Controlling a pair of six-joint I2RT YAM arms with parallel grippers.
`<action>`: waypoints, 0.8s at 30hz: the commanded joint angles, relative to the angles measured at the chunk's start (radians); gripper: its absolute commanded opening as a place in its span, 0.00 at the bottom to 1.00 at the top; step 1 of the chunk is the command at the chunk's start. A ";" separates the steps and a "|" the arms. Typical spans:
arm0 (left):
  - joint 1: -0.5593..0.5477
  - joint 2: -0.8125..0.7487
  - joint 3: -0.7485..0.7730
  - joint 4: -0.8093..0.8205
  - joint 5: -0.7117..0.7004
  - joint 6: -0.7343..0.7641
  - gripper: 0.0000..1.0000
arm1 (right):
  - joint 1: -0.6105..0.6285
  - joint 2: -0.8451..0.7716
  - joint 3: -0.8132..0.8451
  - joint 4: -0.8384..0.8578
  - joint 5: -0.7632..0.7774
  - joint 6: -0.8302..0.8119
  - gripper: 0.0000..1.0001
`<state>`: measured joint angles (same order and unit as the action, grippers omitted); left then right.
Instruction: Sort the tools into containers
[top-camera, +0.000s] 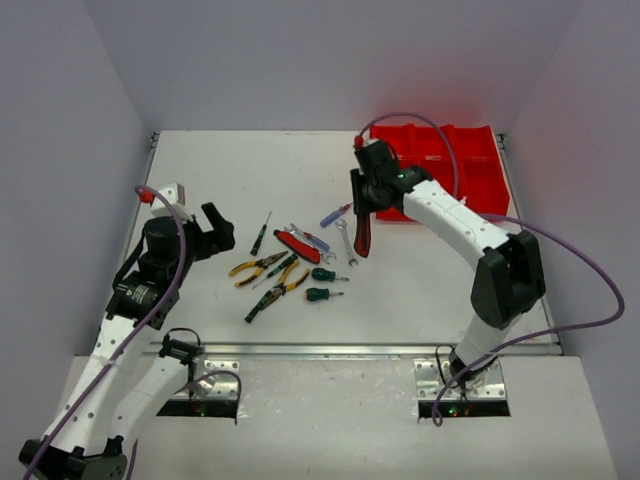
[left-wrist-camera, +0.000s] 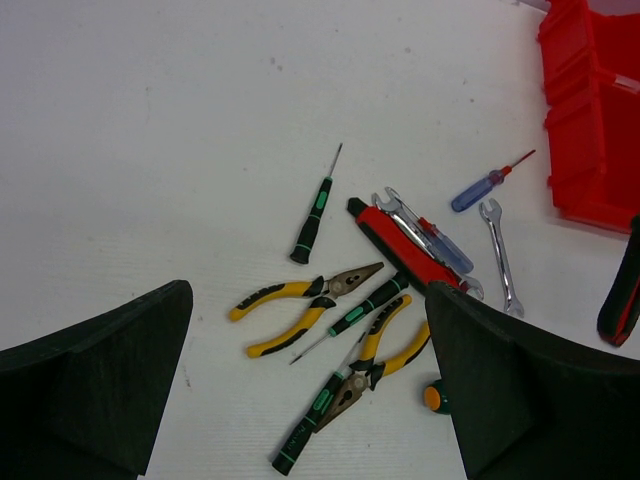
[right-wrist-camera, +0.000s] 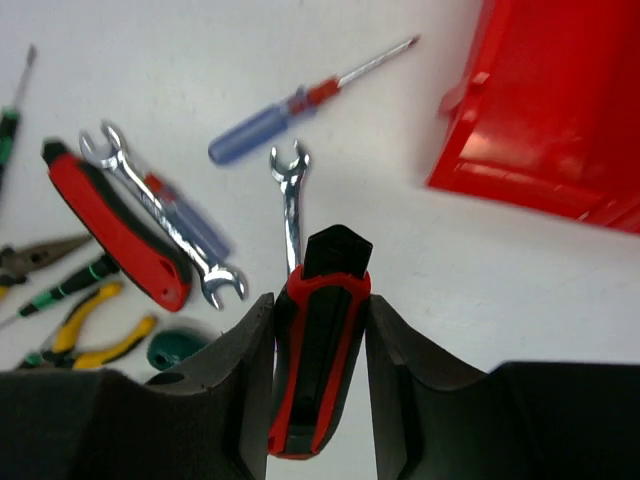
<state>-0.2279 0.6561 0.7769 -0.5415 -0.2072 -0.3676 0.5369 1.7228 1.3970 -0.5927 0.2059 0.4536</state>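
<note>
At far left, the left gripper (left-wrist-camera: 305, 300) hangs over the white bench (top-camera: 230, 170), its jaws spread wide and holding nothing. Ahead of it the loose tools lie in a cluster at the centre of the bench, all outside the bins. A slim green-and-black screwdriver (top-camera: 262, 235) sits at the cluster's left edge. Just nearer the arms is one pair of yellow-handled pliers (top-camera: 260, 266), and a second pair (top-camera: 285, 283) lies crossed with other green-and-black screwdrivers. A red-handled cutter (top-camera: 296, 246) lies at a slant in the middle, with a silver wrench (right-wrist-camera: 165, 215) along its far side. Two stubby green screwdrivers (top-camera: 322, 274) rest nearer the arms. Farther right, a blue-handled screwdriver (top-camera: 335, 215) points toward the bins and a second silver wrench (top-camera: 346, 243) lies just beside it.

To the right of the cluster, the right gripper (right-wrist-camera: 318, 303) has its jaws clamped on the handle of a red-and-black cutter (right-wrist-camera: 320, 350). The tool hangs lengthwise from the jaws near the bins' front left corner, not in any compartment. At far right, the red bins (top-camera: 480, 185) stand against the bench's back corner.
</note>
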 joint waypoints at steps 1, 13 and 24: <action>-0.007 0.005 0.002 0.054 0.014 0.012 1.00 | -0.154 0.092 0.266 0.067 0.063 -0.092 0.11; -0.008 0.004 -0.001 0.055 0.012 0.013 1.00 | -0.373 0.503 0.788 0.315 0.197 -0.075 0.06; -0.010 0.017 -0.001 0.054 0.023 0.015 1.00 | -0.400 0.569 0.841 0.479 0.127 -0.083 0.05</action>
<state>-0.2283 0.6764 0.7769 -0.5346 -0.1969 -0.3672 0.1398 2.3207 2.2527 -0.3143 0.3555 0.3916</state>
